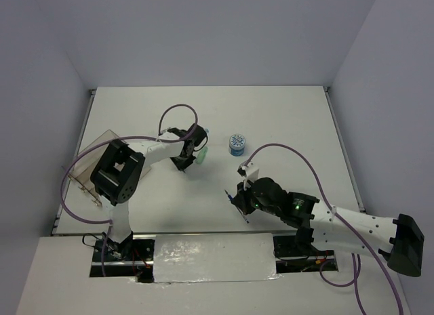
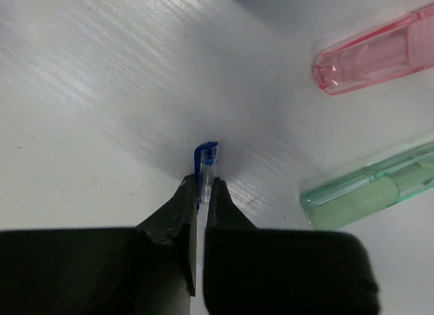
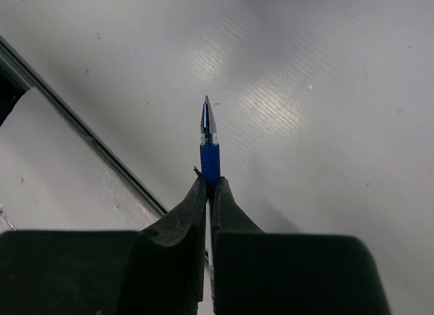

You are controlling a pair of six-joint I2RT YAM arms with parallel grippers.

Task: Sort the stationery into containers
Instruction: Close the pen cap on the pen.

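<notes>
A white table [image 1: 285, 118] stands between pale grey walls [image 1: 203, 30].

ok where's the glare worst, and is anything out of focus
Left wrist view: streaky glare on the table, soft shadow around the clear-and-blue pen cap, nothing visibly blurred. Right wrist view: two bright patches on the table, blue pen tip crisp, right hand underexposed black. Top view: even light, one shiny strip at the near edge.
</notes>
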